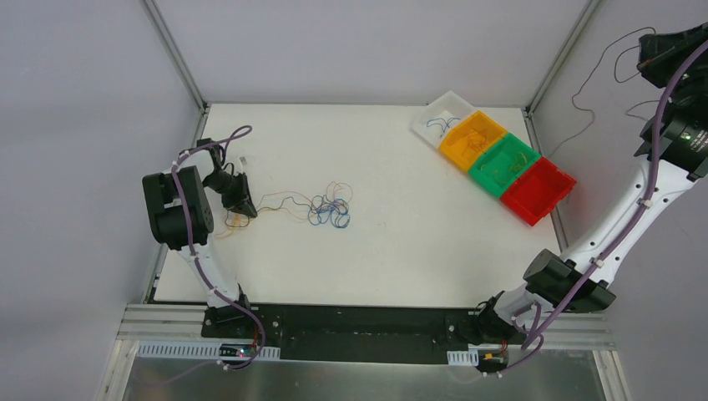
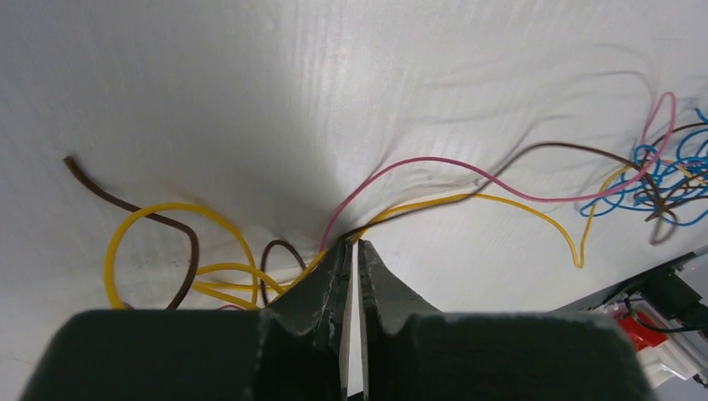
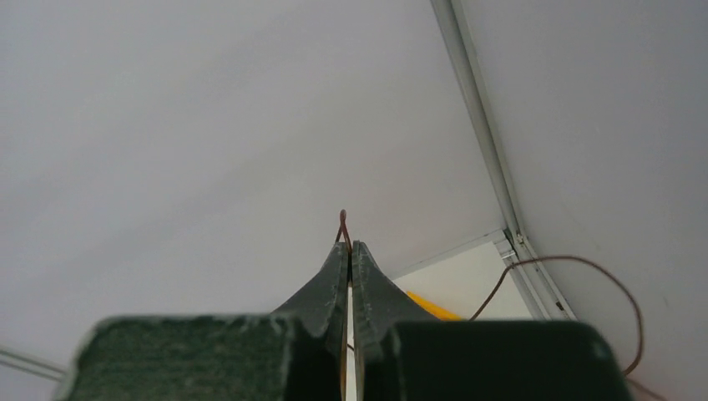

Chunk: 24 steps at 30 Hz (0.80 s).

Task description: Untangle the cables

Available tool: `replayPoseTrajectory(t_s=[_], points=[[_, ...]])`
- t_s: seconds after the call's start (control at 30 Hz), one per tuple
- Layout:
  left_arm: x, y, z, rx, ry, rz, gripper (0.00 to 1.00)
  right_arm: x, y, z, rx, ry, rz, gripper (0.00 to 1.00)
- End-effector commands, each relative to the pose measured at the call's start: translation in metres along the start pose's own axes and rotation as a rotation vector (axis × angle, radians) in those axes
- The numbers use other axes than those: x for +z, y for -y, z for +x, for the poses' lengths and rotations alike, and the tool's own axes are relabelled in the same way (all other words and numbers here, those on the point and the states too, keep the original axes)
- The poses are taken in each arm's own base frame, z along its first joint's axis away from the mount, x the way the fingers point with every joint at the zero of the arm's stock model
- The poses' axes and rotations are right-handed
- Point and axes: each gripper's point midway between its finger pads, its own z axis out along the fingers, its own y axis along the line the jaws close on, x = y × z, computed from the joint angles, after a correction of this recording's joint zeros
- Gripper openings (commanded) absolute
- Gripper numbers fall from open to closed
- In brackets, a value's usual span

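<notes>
The top view alone takes in the whole layout. The cables (image 1: pixel 330 209) lie on the white table (image 1: pixel 401 259), left of centre, as a blue and orange bunch with loose strands trailing leftward to the left gripper (image 1: pixel 240 203).

The left wrist view adds the detail. Its jaws are pressed together at the point where a pink wire (image 2: pixel 434 160), a yellow wire (image 2: pixel 501 203) and a brown wire (image 2: pixel 551 149) converge. Which of the three is actually pinched cannot be told. A blue tangle (image 2: pixel 668 180) sits at the right edge of that view, partly cut off.

The right arm is raised high, off the table's right side. Its wrist view shows the right gripper (image 3: pixel 350 245) with jaws clamped on a thin reddish-brown wire (image 3: pixel 343 221). A small bend of the wire pokes up past the tips, and the rest loops away to the right. In the top view this wire hangs free against the grey wall, well apart from the bunch.

Four bins stand in a diagonal row at the table's far right. The white bin (image 1: pixel 432 109) holds a blue strand. The orange bin (image 1: pixel 493 121) and the green bin (image 1: pixel 526 144) each hold faint thin strands, too small to tell their colours. The contents of the red bin (image 1: pixel 555 205) cannot be made out.
</notes>
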Motion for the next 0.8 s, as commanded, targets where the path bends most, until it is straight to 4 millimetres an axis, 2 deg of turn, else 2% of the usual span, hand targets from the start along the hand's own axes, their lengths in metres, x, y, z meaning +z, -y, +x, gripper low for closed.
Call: replayPoseTrajectory(t_s=[0.0,0.07,0.1,0.33,0.43,0.53,0.77], points=[[-0.021,0.043,-0.012,0.119,0.068,0.132,0.14,-0.015,-0.027,-0.007,0.001,0.013,-0.096,0.00],[-0.028,0.071,-0.012,0.194,0.087,0.183,0.26,-0.017,-0.032,0.000,0.019,-0.021,-0.126,0.00],[-0.030,0.084,-0.011,0.232,0.092,0.197,0.29,-0.017,-0.034,0.004,0.031,-0.038,-0.141,0.00],[-0.024,0.154,0.006,0.401,0.057,0.270,0.38,-0.024,-0.036,0.021,0.050,-0.101,-0.154,0.00],[-0.018,0.172,0.013,0.441,0.037,0.286,0.41,-0.028,-0.036,0.027,0.047,-0.127,-0.156,0.00],[-0.013,0.186,0.018,0.482,0.028,0.294,0.45,-0.028,-0.028,0.030,0.026,-0.135,-0.116,0.00],[-0.005,0.202,0.024,0.503,0.016,0.303,0.47,-0.024,0.002,0.015,-0.068,-0.075,0.028,0.00]])
